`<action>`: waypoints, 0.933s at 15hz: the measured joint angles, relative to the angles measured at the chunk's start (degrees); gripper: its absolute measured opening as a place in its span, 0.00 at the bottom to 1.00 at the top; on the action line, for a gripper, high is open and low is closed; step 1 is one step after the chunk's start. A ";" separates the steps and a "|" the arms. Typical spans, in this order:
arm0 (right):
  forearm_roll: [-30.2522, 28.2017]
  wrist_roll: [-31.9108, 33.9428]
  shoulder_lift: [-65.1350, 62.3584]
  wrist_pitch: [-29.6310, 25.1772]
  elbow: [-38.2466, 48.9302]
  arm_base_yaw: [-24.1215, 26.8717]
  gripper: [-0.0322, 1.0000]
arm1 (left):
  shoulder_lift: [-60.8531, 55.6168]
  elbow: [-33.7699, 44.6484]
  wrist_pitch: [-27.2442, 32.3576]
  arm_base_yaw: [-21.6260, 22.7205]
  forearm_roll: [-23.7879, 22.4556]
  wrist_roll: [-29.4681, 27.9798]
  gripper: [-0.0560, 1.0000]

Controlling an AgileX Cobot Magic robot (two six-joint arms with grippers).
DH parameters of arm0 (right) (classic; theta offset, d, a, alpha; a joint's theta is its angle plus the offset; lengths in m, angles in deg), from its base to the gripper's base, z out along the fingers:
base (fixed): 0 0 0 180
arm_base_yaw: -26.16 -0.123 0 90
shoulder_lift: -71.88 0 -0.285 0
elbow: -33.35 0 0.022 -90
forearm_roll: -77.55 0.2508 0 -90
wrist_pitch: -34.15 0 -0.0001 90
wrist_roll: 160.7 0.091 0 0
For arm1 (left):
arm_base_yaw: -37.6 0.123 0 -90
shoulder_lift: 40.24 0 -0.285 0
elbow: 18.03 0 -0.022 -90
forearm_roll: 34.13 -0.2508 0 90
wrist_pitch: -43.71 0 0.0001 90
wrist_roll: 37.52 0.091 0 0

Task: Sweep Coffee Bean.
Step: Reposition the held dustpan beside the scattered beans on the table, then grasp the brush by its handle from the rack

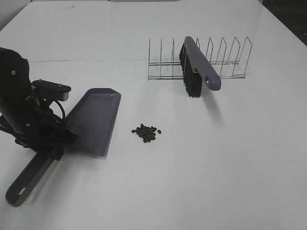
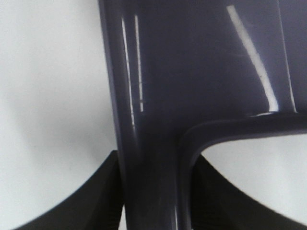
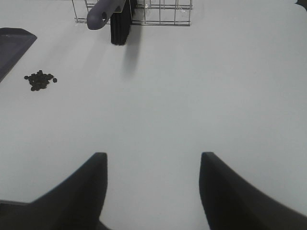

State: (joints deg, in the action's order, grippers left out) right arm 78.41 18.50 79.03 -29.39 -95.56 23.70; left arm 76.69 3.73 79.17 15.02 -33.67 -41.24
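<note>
The coffee beans (image 1: 146, 133) lie in a small dark cluster on the white table, also in the right wrist view (image 3: 39, 80). The grey-purple dustpan (image 1: 96, 120) sits just left of them, apart from them. Its long handle points toward the front left. My left gripper (image 1: 56, 143) is shut on the dustpan handle (image 2: 153, 158), with a black finger (image 2: 86, 201) on each side. A grey-handled brush with black bristles (image 1: 196, 67) stands in a wire rack (image 1: 230, 62) behind. My right gripper (image 3: 151, 191) is open and empty over bare table, out of the high view.
The wire rack (image 3: 163, 12) with the brush (image 3: 117, 19) stands at the back right of the beans. A corner of the dustpan (image 3: 12, 45) shows in the right wrist view. The white table (image 1: 216, 167) stretches to the right and front.
</note>
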 joint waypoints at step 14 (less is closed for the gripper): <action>3.21 5.67 44.00 -0.86 -17.82 0.00 0.96 | 2.12 0.00 -1.60 -1.78 0.34 2.86 0.36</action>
State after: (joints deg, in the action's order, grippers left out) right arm 81.61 24.17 123.04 -30.25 -113.38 23.70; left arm 78.81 3.73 77.57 13.25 -33.32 -38.37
